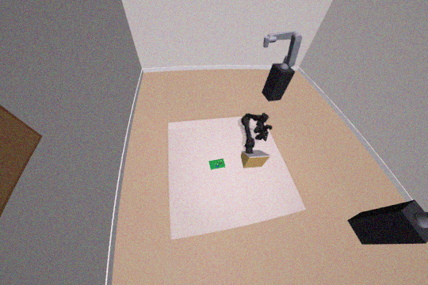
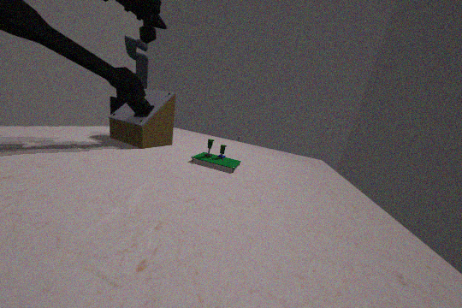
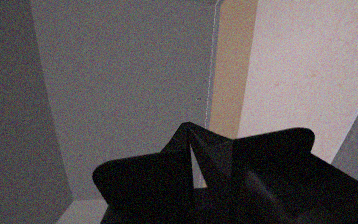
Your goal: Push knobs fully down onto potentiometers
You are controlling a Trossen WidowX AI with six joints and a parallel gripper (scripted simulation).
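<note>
With both knobs (image 2: 216, 146) standing proud on the circuit board (image 2: 216, 162) out on the counter (image 2: 224, 239), well apart from the arm, the gripper (image 3: 192, 162), fingers pinched together on nothing, must next swing over a knob to press down.

You have one circuit board (image 2: 216, 162) on the tabletop (image 2: 198, 239), with two knobs (image 2: 210, 144) standing above it, and one arm mounted on one tan base block (image 2: 149, 124). Two black camera boxes (image 1: 278, 81) sit on the floor.
</note>
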